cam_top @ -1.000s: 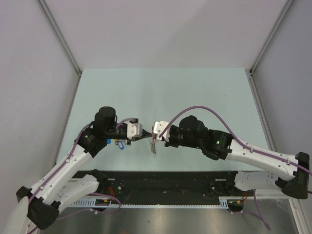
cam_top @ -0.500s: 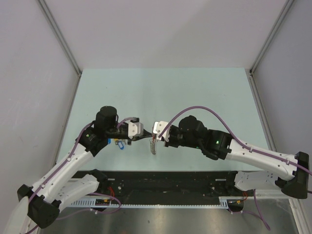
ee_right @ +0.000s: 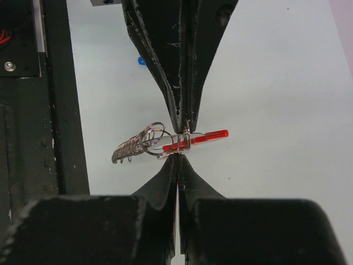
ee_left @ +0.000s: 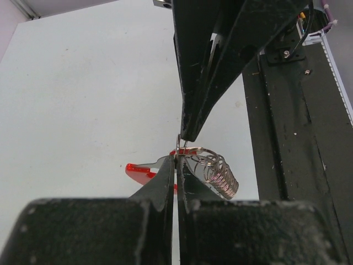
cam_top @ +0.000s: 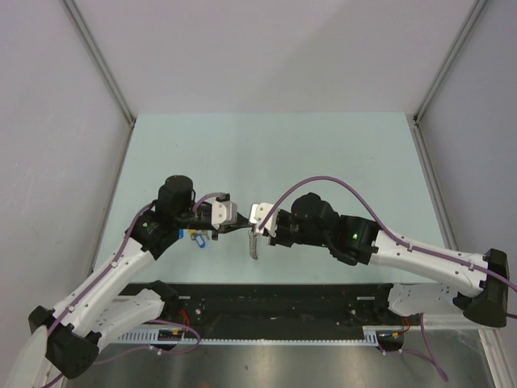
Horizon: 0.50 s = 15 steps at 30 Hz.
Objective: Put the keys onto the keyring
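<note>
Above the near edge of the table (cam_top: 266,153), about midway along it, you had the two arms nose to nose with the keyring (ee_right: 175,145) strung between their tips, clear of the surface. The left gripper (ee_left: 176,163) was pinched fully closed, and so was the right gripper (ee_right: 177,161). Each appeared to nip the keyring at the same spot, where a thin wire loop crossed the red piece (ee_right: 208,136). Whether that red piece was the ring's own band or a red-headed key, the views did not settle. The grey coil (ee_right: 128,150) hung loose beside the pinch.

Your main risk was that shared pinch. With both pairs of tips crowded onto one small point, a slight pull by either arm could have tugged the wire out of the other's hold and dropped the keyring to the table. The tips were almost touching, so they could also have knocked each other. The loose coil could have swung and snagged a finger. With both grippers occupied, neither was free to fetch the blue key (cam_top: 196,240), which lay on the table under the left arm, close to the near edge. Other keys were in view beside the blue one.

No container showed in any view.
</note>
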Tool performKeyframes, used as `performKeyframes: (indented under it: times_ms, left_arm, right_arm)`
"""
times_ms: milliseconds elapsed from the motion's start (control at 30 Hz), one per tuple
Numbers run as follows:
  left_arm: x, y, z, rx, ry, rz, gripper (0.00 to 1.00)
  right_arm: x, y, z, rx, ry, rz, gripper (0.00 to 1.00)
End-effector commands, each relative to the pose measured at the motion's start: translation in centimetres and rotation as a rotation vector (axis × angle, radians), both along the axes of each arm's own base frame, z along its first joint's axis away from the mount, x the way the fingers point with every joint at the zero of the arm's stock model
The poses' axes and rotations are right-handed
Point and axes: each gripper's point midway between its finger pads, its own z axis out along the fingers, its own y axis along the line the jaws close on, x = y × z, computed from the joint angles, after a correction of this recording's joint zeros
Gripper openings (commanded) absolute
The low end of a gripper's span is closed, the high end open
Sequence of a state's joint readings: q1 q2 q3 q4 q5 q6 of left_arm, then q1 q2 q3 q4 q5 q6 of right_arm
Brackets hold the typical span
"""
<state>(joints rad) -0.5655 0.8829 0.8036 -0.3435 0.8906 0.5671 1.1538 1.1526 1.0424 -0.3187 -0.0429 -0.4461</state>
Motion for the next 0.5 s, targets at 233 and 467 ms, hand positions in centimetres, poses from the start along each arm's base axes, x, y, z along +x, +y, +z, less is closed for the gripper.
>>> performKeyframes:
  times_ms: [233, 467]
  left_arm:
    - [-1.0, -0.6, 1.5, -0.05, -0.03, -0.07, 0.0]
    - [-0.9, -0.5, 1.6, -0.058, -0.038, -0.059, 0.0]
  right_arm:
    - [-0.5, 1.3, 4.5, 0.161, -0.029, 0.018, 0.0]
    - [0.0, 0.6, 3.8, 0.127, -0.03, -0.023, 0.0]
